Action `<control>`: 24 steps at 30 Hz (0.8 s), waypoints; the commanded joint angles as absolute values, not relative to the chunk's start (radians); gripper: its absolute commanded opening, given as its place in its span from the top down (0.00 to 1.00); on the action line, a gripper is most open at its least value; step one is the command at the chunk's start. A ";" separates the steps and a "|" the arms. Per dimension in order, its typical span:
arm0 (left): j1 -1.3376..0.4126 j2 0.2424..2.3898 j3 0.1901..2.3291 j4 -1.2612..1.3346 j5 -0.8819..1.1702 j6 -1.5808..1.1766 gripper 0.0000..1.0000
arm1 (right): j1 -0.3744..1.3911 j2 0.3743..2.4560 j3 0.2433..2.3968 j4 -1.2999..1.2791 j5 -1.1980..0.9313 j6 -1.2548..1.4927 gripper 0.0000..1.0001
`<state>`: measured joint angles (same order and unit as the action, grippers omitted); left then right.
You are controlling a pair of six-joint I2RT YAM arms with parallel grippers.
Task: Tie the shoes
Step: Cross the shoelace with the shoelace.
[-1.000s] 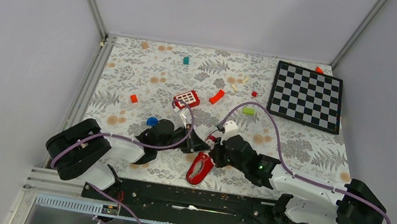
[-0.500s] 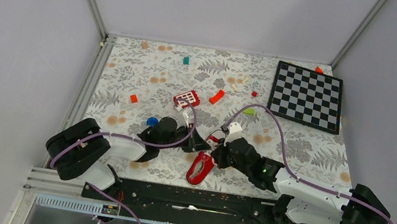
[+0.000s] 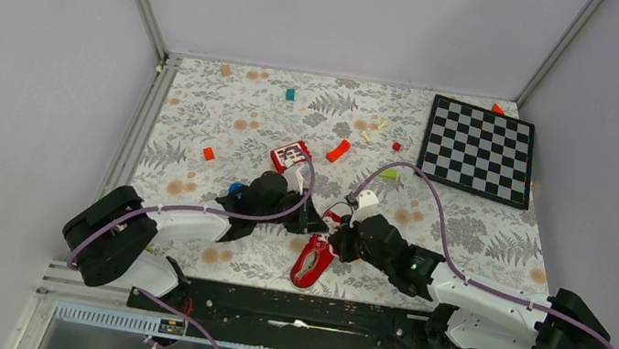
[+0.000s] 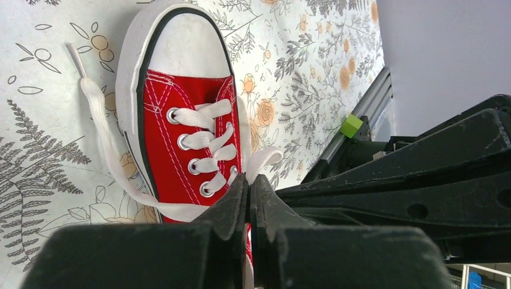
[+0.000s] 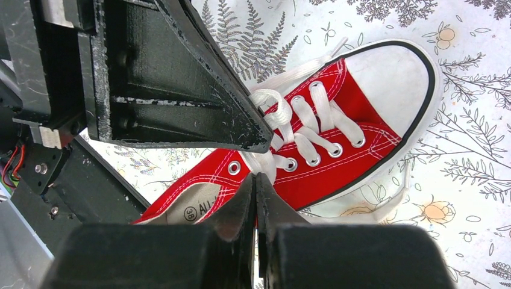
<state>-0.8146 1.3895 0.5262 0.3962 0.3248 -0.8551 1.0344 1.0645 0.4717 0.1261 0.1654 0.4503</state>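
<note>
Grey-white floral-print tablecloth point(image 3: 204, 112) covers the table. Black-and-white checkered chessboard point(image 3: 478, 150) lies flat at the far right corner, with a tiny red-orange piece point(image 3: 498, 109) at its far edge. Red rectangular block with white squares point(image 3: 289, 153) sits mid-table, and a curved red-orange piece point(image 3: 338, 150) is just right of it, apart. Small teal block point(image 3: 290, 94) far centre. Small red cube point(image 3: 209, 153) on the left. Blue round piece point(image 3: 236, 189) partly hidden. Lime-green block point(image 3: 389, 174) right of centre. Second small red cube point(image 3: 396, 147) and tan bits point(image 3: 371, 131) nearby. Tan-orange bit point(image 3: 226, 70) far left.
</note>
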 commanded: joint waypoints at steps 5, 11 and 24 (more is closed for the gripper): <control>-0.808 1.386 0.592 0.295 0.314 -0.794 1.00 | 1.043 1.061 0.473 0.150 0.208 0.472 1.00; -0.808 1.380 0.635 0.195 0.345 -0.753 1.00 | 1.043 1.068 0.469 0.132 0.259 0.488 1.00; -0.808 1.392 0.650 0.207 0.402 -0.769 1.00 | 1.044 1.050 0.454 0.166 0.202 0.481 0.99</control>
